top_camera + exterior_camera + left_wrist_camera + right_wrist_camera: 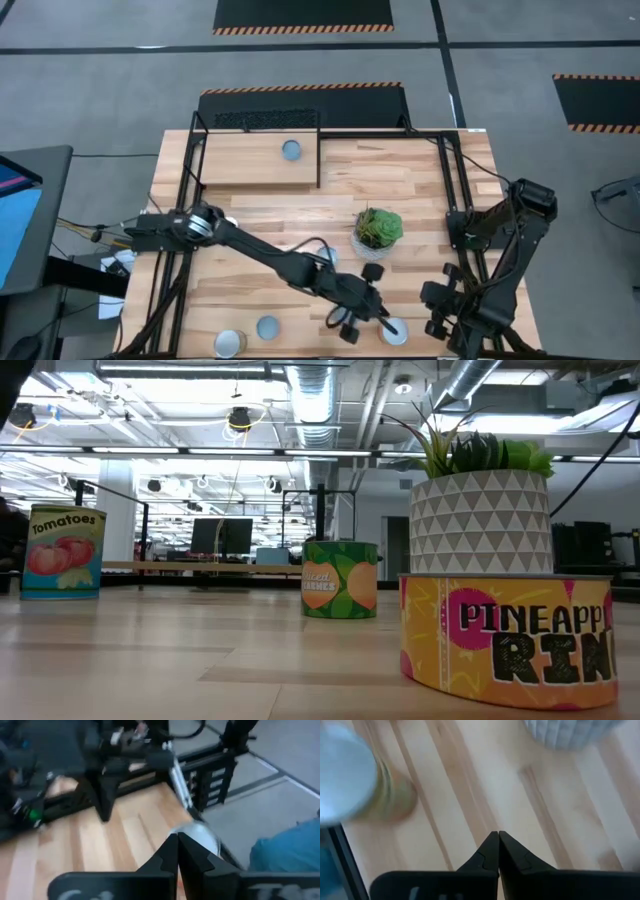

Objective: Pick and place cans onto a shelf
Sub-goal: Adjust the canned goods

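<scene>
My left gripper (380, 322) (177, 845) is shut and empty at the table's near edge, beside and above a can with a silvery top (393, 330) (202, 837). In the low view the pineapple can (505, 635) stands on its base with nothing touching it. My right gripper (440, 300) (498, 845) is shut and empty over bare table at the near right. The shelf (250, 165) stands at the far left with one can (291, 150) upright on it. Two more cans (229, 343) (267, 327) stand at the near left.
A green plant in a white patterned pot (378, 232) (480, 520) stands mid-table, behind the pineapple can. A tomatoes can (63, 550) and a green-labelled can (340, 578) stand farther back. The pineapple can (345, 775) shows near my right gripper. Black frame bars run along the table's sides.
</scene>
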Available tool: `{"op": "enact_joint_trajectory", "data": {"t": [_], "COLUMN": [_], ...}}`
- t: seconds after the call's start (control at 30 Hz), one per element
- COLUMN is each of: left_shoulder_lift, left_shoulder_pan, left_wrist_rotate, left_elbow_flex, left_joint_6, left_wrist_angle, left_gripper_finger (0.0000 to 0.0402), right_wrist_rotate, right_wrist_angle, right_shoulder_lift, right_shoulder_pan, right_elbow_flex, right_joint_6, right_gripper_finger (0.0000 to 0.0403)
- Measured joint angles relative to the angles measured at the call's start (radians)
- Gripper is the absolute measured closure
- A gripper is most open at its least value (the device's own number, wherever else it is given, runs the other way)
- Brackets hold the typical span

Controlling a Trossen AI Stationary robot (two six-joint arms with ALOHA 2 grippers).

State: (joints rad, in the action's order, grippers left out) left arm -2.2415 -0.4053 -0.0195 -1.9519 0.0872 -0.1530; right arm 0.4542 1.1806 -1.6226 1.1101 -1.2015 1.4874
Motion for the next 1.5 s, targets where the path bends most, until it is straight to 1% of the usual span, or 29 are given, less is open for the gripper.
{"op": "enact_joint_trajectory", "data": {"t": [0.1, 0.17, 0.23, 0.37, 0.57, 0.77, 1.0, 1.3, 1.5], "left_shoulder_lift": [-0.071, -0.115, -0.156, -0.215, -0.234, -0.233, -0.27, -0.279, -0.278], "left_shoulder_pan": [0.0, 0.0, -0.002, -0.01, -0.019, -0.022, -0.033, -0.04, -0.04], "left_wrist_rotate": [0.023, 0.041, 0.048, 0.06, 0.059, 0.031, 0.019, 0.011, 0.003], "left_elbow_flex": [-0.09, -0.137, -0.182, -0.235, -0.251, -0.251, -0.249, -0.25, -0.251], "left_joint_6": [0.006, 0.006, 0.004, 0.001, -0.003, -0.01, -0.018, -0.037, -0.047], "left_wrist_angle": [-0.029, -0.028, -0.028, -0.014, -0.018, -0.058, -0.032, -0.077, -0.097], "left_gripper_finger": [0.0401, 0.0401, 0.0401, 0.0401, 0.0402, 0.0401, 0.0402, 0.0402, 0.0402], "right_wrist_rotate": [-0.077, -0.104, -0.112, -0.112, -0.114, -0.113, -0.112, -0.111, -0.106], "right_wrist_angle": [0.043, 0.06, 0.06, 0.06, 0.059, 0.041, -0.027, -0.172, -0.265], "right_shoulder_lift": [0.0, 0.0, 0.0, 0.0, 0.0, 0.0, 0.0, -0.001, -0.002], "right_shoulder_pan": [0.029, 0.052, 0.076, 0.12, 0.153, 0.15, 0.125, 0.091, 0.064], "right_elbow_flex": [0.0, 0.0, 0.0, 0.0, 0.0, 0.0, 0.0, 0.0, 0.0], "right_joint_6": [0.042, 0.077, 0.113, 0.189, 0.273, 0.275, 0.261, 0.199, 0.102], "right_gripper_finger": [0.0383, 0.0385, 0.0387, 0.0387, 0.038, 0.0386, 0.0382, 0.0389, 0.0382]}}
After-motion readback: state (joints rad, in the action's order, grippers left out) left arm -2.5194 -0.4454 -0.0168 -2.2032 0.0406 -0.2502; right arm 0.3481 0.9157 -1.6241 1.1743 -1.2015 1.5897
